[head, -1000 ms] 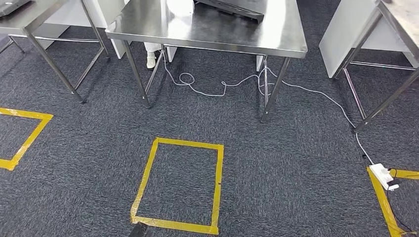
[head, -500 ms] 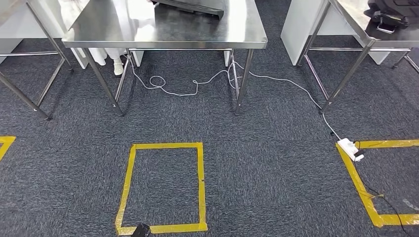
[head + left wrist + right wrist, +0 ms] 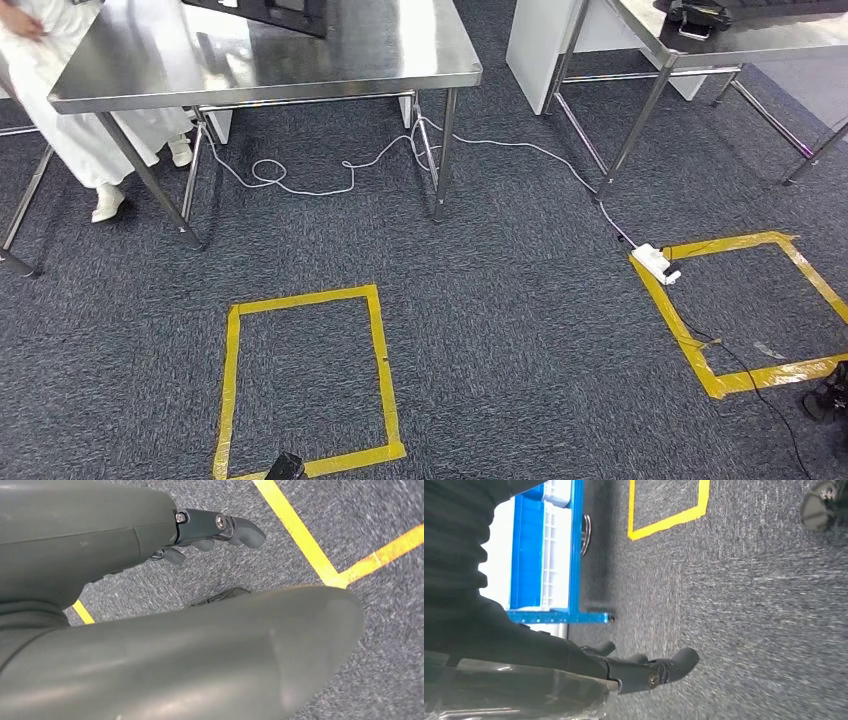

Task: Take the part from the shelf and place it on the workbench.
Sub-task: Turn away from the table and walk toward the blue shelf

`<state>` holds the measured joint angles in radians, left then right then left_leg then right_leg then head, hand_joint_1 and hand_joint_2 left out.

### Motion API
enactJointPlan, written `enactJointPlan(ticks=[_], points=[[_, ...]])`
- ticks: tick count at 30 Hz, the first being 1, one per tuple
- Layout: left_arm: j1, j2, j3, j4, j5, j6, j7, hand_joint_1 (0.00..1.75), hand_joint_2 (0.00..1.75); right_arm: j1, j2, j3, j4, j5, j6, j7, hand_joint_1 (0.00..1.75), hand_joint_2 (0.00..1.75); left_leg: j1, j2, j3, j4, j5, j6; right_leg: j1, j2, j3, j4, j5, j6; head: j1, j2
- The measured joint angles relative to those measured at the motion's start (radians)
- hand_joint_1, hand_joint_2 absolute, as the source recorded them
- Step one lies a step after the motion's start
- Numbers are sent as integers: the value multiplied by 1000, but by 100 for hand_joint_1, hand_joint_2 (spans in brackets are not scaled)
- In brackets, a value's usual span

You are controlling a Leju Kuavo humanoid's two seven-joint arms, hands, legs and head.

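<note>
Part: whereabouts I could not tell, perhaps on the blue shelf (image 3: 544, 555); left hand (image 3: 190, 630) fingers apart and empty, right hand (image 3: 644, 672) fingers apart and empty; step judged transit over carpet, next needing approach to shelf or counter (image 3: 260, 60).

1. Desk (image 3: 300, 70): brushed steel top, glossy, reflective.
2. Floor (image 3: 520, 340): dark carpet, rough, matt.
3. Floor tape (image 3: 378, 360): yellow, smooth.
4. Rack (image 3: 544, 555): blue painted metal, smooth.
</note>
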<state>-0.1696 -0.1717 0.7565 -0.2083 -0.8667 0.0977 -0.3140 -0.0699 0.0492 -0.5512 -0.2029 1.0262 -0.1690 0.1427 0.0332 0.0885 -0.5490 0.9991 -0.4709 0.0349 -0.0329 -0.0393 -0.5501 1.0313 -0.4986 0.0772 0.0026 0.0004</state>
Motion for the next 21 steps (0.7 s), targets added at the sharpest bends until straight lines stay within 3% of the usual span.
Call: enactJointPlan(ticks=[2, 4, 6, 8, 9, 10, 12, 14, 16, 18, 19, 21], points=[[0, 0, 0, 0, 0, -1, 1, 0, 0, -1, 0, 0, 0, 0, 1, 0, 0, 175, -2, 3, 2, 0, -1, -3, 2, -16, 7, -16, 4, -2, 0, 0], [-2, 0, 0, 0, -1, -3, 4, 0, 0, -2, 1, -1, 0, 0, 7, 1, 0, 175, -3, 10, 10, 4, -10, -24, 5, -20, 14, -38, 16, -24, -2, 0], [3, -1, -1, 0, -3, -3, 10, 0, 0, -3, 3, -2, 0, 0, 13, 8, 0, 175, 1, -33, -16, 91, -79, -44, 5, 11, 12, -46, 33, -62, -8, 0], [17, -2, -1, 0, -9, -2, 14, 0, 0, -1, 6, -4, 1, 0, 15, 19, 0, 175, 3, -86, -81, 243, -163, -45, 7, 47, 7, -47, 43, -83, -11, 0], [25, -2, -1, 1, -12, -1, 15, 0, 0, 1, 7, -5, 1, 0, 15, 24, 0, 175, 3, -90, -101, 286, -174, -45, 10, 62, 5, -46, 44, -84, -11, 0], [32, -2, -2, 2, -16, 0, 15, 0, 0, 4, 8, -7, 1, 0, 15, 27, 0, 175, 3, -92, -103, 291, -164, -44, 12, 77, 4, -44, 45, -85, -11, 0], [41, -2, -4, 3, -21, 4, 13, 0, 0, 10, 10, -12, 1, 0, 15, 31, 0, 175, 6, -104, -56, 189, -95, -41, 12, 106, 3, -37, 44, -83, -12, 0], [43, -2, -5, 3, -22, 7, 11, 0, 0, 13, 11, -15, 1, 3, 15, 29, 0, 175, 9, -146, -4, 71, -47, -37, 16, 129, -8, -22, 40, -76, -11, 0], [42, -2, -5, 3, -22, 7, 10, 0, 0, 13, 13, -16, 1, 8, 16, 22, 0, 175, 3, -164, 8, 36, -42, -30, 18, 146, -25, -14, 40, -61, -10, 0], [40, -3, -5, 3, -21, 7, 10, 0, 0, 16, 12, -16, 1, 13, 16, 17, 0, 175, -3, -140, 8, 30, -34, -14, 17, 159, -37, -15, 45, -44, -10, 0], [39, -4, -5, 3, -19, 8, 10, 0, 0, 17, 12, -17, 1, 15, 17, 16, 0, 175, -3, -128, 9, 24, -29, -4, 17, 148, -46, -3, 39, -40, -10, 0], [39, -5, -5, 3, -13, 9, 9, 0, 0, 17, 13, -17, 1, 23, 19, 15, 0, 175, 0, -100, 9, 15, -19, 10, 18, 99, -85, 78, -3, -42, -5, 0]])
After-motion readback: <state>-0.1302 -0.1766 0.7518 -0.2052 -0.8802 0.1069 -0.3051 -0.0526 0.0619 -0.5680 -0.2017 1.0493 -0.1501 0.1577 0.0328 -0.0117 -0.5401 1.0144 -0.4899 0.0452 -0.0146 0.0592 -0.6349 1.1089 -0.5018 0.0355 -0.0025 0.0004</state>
